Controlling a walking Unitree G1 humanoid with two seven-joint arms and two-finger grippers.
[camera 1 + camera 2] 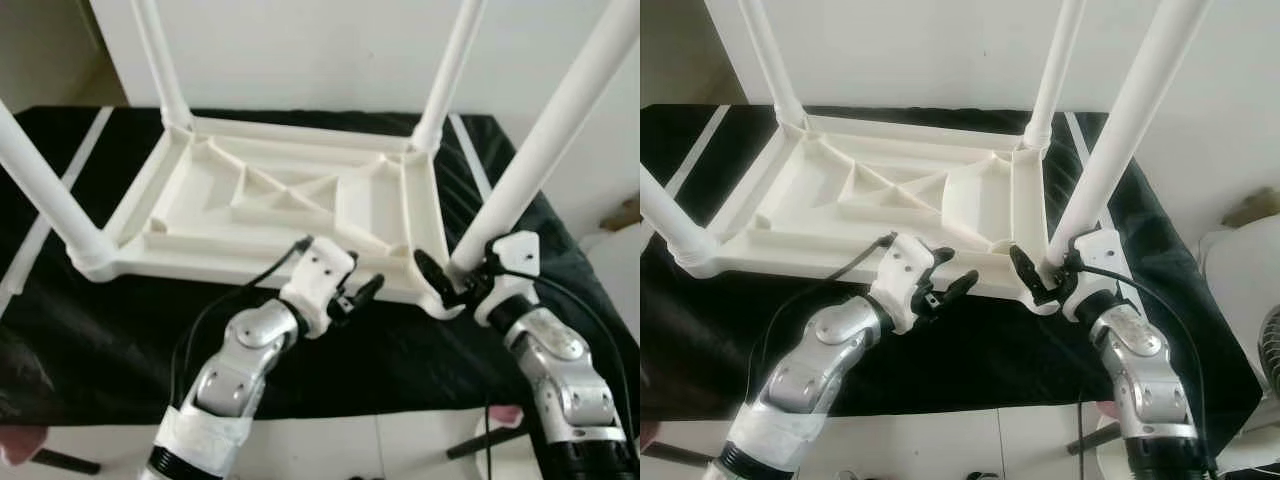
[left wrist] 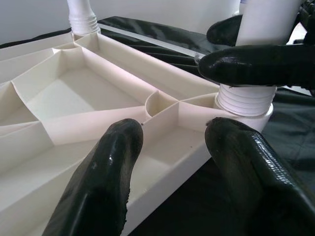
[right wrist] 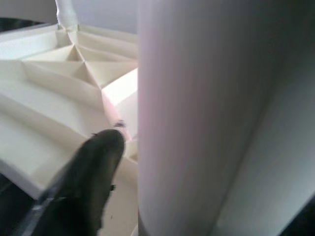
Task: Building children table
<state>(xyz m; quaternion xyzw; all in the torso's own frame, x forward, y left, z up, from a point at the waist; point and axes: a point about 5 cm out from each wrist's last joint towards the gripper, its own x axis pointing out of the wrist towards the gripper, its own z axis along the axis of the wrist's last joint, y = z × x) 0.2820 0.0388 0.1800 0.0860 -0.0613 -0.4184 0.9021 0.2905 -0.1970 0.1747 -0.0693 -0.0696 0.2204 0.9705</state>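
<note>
A white plastic children's table (image 1: 280, 200) lies upside down on a black cloth, its legs pointing up. My right gripper (image 1: 458, 272) is open around the near right leg (image 1: 540, 160), just above the threaded collar (image 2: 244, 98) where the leg enters its corner socket. In the left wrist view its black fingers (image 2: 256, 64) are on either side of that leg. My left gripper (image 1: 358, 294) is open at the table's front rim, left of that corner. Its two fingertips (image 2: 118, 147) hover over the rim and hold nothing.
Three more legs stand at the other corners, including the near left leg (image 1: 45, 200) and the far right leg (image 1: 450, 70). The black cloth (image 1: 100, 320) has white stripes and ends close in front of me. A white object (image 1: 1240, 270) stands to the right, with a wall behind.
</note>
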